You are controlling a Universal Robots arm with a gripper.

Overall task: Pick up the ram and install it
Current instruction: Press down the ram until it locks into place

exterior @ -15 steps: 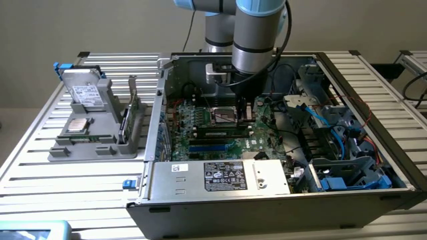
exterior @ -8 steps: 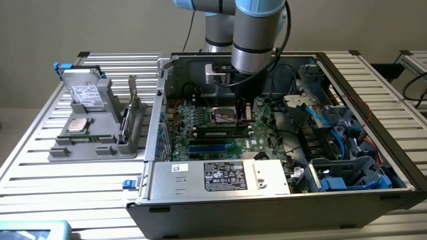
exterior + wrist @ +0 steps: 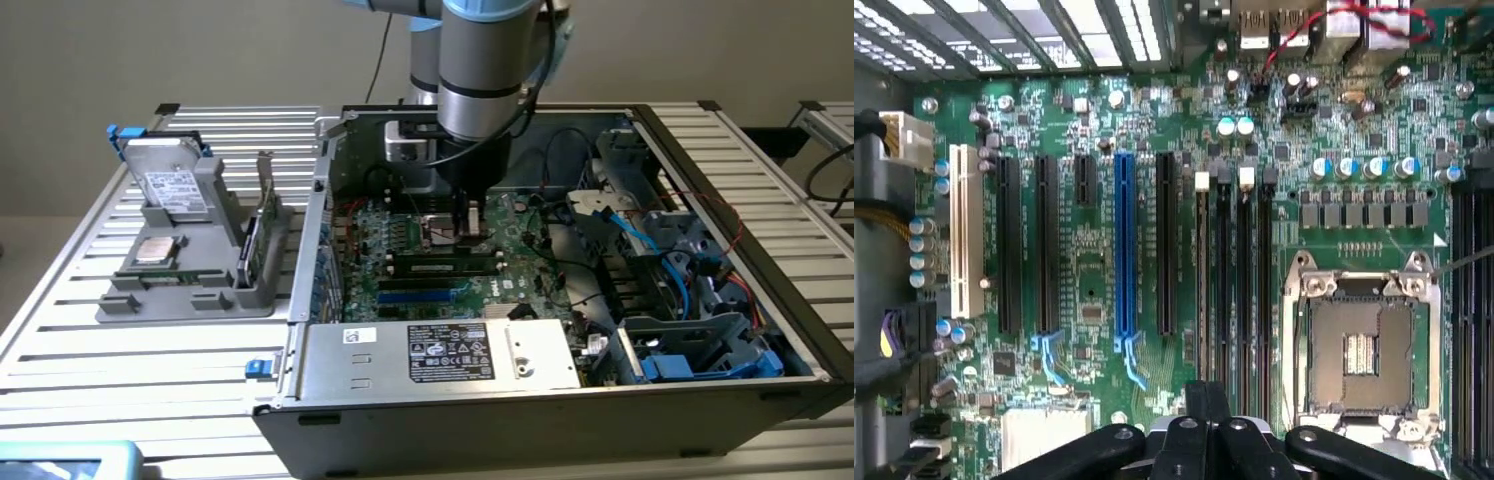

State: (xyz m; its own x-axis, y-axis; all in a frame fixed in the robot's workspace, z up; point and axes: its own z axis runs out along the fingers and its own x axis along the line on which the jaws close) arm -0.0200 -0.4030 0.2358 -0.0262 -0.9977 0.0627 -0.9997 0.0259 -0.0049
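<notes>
On the exterior view's left, a grey holder tray [image 3: 200,290] sits on the slatted table [image 3: 80,340] with a hard drive [image 3: 167,185] and a processor chip [image 3: 154,250] in it, well apart from the work. Next to it is the open computer case [image 3: 534,400], with the power supply [image 3: 454,350] along its near edge.

The arm reaches straight down into the case, and the gripper [image 3: 467,228] is low over the motherboard [image 3: 400,240]. Its jaws are together; in the wrist view the gripper [image 3: 1204,395] shows dark fingers closed up over the black memory slots [image 3: 1239,280], beside the bare processor socket [image 3: 1359,350].

The ram [image 3: 441,266] stands on edge in one of those slots, pale label facing the near side, just below the fingertips. The fingers neither pinch its top edge nor rest on it.

My worry is seating. The fingers are above the stick, not touching it, but a push toward one end could drive that end home and leave the other riding high, tilted, with a latch unclosed. Pushing hard on a misaligned stick could flex the board.

Further right, loose blue and black cables [image 3: 641,235] lie near the arm's path and could snag it.
</notes>
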